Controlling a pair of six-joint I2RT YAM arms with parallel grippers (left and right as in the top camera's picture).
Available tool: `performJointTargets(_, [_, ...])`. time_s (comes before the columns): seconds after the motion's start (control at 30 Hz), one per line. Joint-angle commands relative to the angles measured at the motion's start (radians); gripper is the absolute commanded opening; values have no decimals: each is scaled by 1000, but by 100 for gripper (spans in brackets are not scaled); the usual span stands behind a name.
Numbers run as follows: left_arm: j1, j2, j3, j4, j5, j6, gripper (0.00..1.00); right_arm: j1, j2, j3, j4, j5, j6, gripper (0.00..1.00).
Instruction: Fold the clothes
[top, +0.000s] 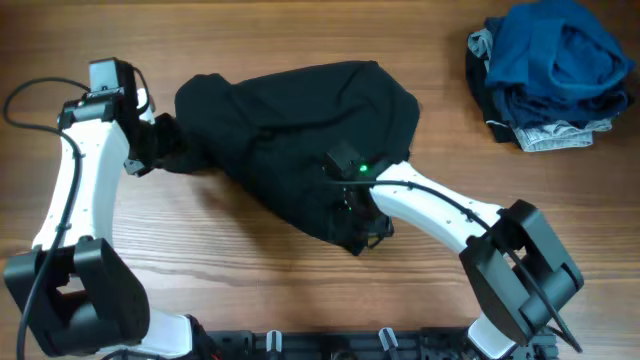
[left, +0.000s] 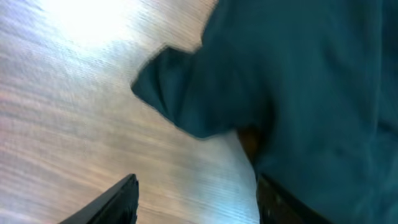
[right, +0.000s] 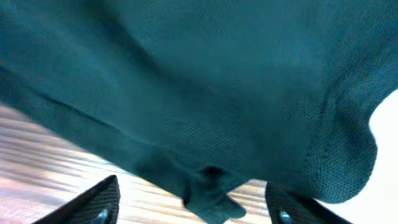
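wooden table (top: 300, 40) beneath both claws, bare grain showing between the left one's fingers (left: 118, 199). black t-shirt (top: 300, 120) heaped on it in a crumpled mound, not yet flat, no fold made: one end just ahead of the left claw (top: 160, 145) and lapping over its inner finger, near edge draped across and around the right claw (top: 352, 212). likely trouble from here: closing the right claw on that bunched edge could take several layers at once and drag the whole mound instead of spreading it; thin soft cloth could also slide out mid-pull; closing the left claw where it sits might pinch only a corner or nothing, most of its gap being over wood; uneven pulls from the two sides could twist the shirt further. pile of other garments (top: 550, 70), blue on top with dark and grey under, far off beyond the right claw, well apart, no obstacle. in the way instead: the shirt's own folds and the right arm lying over them. left claw spread apart, empty. right claw spread apart too, cloth hanging between but unclamped, a small nub of hem (right: 208, 194) dangling midway.
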Motion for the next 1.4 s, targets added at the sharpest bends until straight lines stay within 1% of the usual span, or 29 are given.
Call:
performJointTargets(0.0, [24, -3, -42, 58, -3, -46, 61, 1, -16, -75, 27, 21, 85, 71])
performJointTargets(0.03, [24, -3, -44, 71, -2, -46, 61, 1, -16, -85, 43, 20, 86, 70])
performJointTargets(0.07, [24, -3, -51, 99, -2, -45, 61, 1, -16, -97, 76, 21, 90, 64])
performJointTargets(0.1, [24, -3, -61, 120, -2, -45, 62, 1, -16, -109, 113, 21, 101, 53])
performJointTargets(0.13, [24, -2, -76, 138, -2, -45, 63, 1, -16, -119, 140, 20, 109, 47])
performJointTargets(0.2, [24, -2, -106, 157, -11, -45, 64, 1, -15, -127, 172, 22, 105, 48])
performJointTargets(0.27, [24, -2, -127, 174, -21, -45, 64, 0, -15, -127, 201, 35, 82, 52])
performJointTargets(0.33, [24, -2, -135, 179, -21, -45, 62, -3, -15, -127, 213, 67, 82, 50])
performJointTargets(0.37, [24, -2, -137, 178, -21, -45, 60, -13, -16, -127, 214, 70, 82, 35])
performJointTargets(0.4, [24, -2, -137, 176, -21, -45, 58, -29, -16, -127, 214, 70, 82, 13])
performJointTargets(0.43, [24, -2, -137, 175, -21, -45, 54, -45, -16, -126, 213, 69, 83, 5])
performJointTargets(0.47, [24, -2, -137, 174, -21, -45, 52, -64, -16, -124, 209, 69, 83, 4])
performJointTargets(0.53, [24, -2, -138, 172, -21, -45, 41, -123, -22, -105, 177, 62, 80, 4])
performJointTargets(0.57, [24, -2, -140, 171, -21, -45, 37, -143, -29, -100, 169, 61, 64, 4])
performJointTargets(0.6, [24, -2, -148, 175, -21, -41, 36, -167, -43, -99, 166, 62, 50, 4])
performJointTargets(0.7, [24, 0, -239, 231, -21, -22, 62, -225, -64, -99, 169, 59, 0, 4])
performJointTargets(0.77, [24, 0, -282, 283, -5, -23, 70, -263, -64, -99, 169, 54, -36, 4])
performJointTargets(0.83, [24, 0, -289, 310, 3, -23, 78, -331, -64, -99, 172, 30, -80, 4])
performJointTargets(0.9, [24, 0, -289, 328, 3, -23, 80, -432, -64, -99, 194, -61, -163, 4])
performJointTargets(0.97, [23, 1, -289, 346, 19, -23, 80, -501, -64, -99, 219, -145, -243, 4])
performJointTargets(1.07, [-3, 36, -289, 358, 44, -23, 80, -538, -64, -99, 219, -145, -267, 4])
performJointTargets(1.13, [-37, 75, -289, 358, 44, -23, 76, -539, -64, -99, 222, -145, -267, 4])
performJointTargets(1.17, [-64, 103, -289, 358, 44, -23, 71, -539, -64, -99, 222, -145, -266, 4])
performJointTargets(1.2, [-94, 127, -289, 358, 43, -23, 58, -539, -64, -99, 222, -145, -266, 4])
performJointTargets(1.23, [-111, 140, -289, 358, 42, -23, 42, -539, -64, -99, 222, -145, -267, 5])
performJointTargets(1.27, [-122, 150, -289, 359, 37, -23, 29, -539, -64, -99, 222, -145, -266, 4])
performJointTargets(1.3, [-124, 151, -289, 361, 29, -23, 8, -539, -64, -99, 222, -145, -266, 5])
performJointTargets(1.33, [-119, 150, -288, 364, 25, -23, 4, -539, -64, -95, 221, -142, -266, 4])
performJointTargets(1.37, [-105, 140, -280, 364, 25, -23, 4, -539, -65, -75, 207, -138, -267, 4])
